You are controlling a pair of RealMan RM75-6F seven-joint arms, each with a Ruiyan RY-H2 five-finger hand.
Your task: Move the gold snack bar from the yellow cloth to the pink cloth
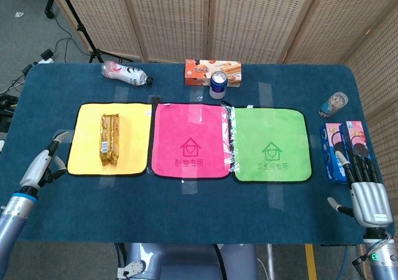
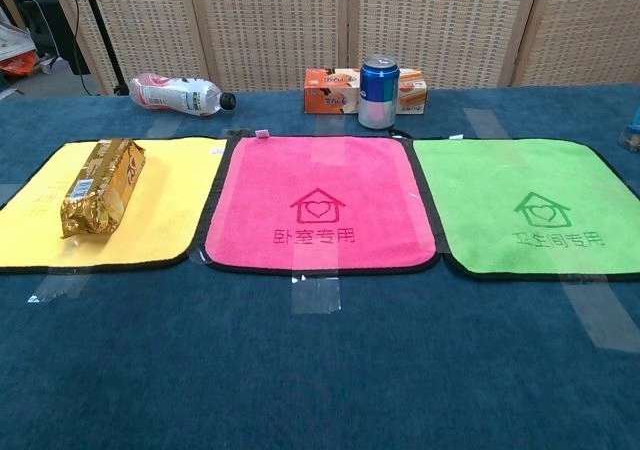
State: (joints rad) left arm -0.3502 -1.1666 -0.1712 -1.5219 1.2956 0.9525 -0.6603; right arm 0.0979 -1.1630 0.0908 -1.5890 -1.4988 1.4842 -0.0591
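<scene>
The gold snack bar (image 1: 109, 139) (image 2: 102, 185) lies lengthwise on the yellow cloth (image 1: 134, 149) (image 2: 185, 205), near its middle. The pink cloth (image 1: 190, 140) (image 2: 318, 202) lies bare just right of the yellow one. My left hand (image 1: 42, 164) hovers off the yellow cloth's left edge, fingers stretched out and holding nothing, well short of the bar. My right hand (image 1: 367, 189) hovers open at the table's right front corner, fingers apart and empty. Neither hand shows in the chest view.
A green cloth (image 1: 270, 144) lies right of the pink one. Along the back are a plastic bottle (image 1: 126, 74), an orange box (image 1: 212, 71) and a blue can (image 1: 218, 84). A small jar (image 1: 334, 104) and blue and pink boxes (image 1: 341, 150) sit near my right hand.
</scene>
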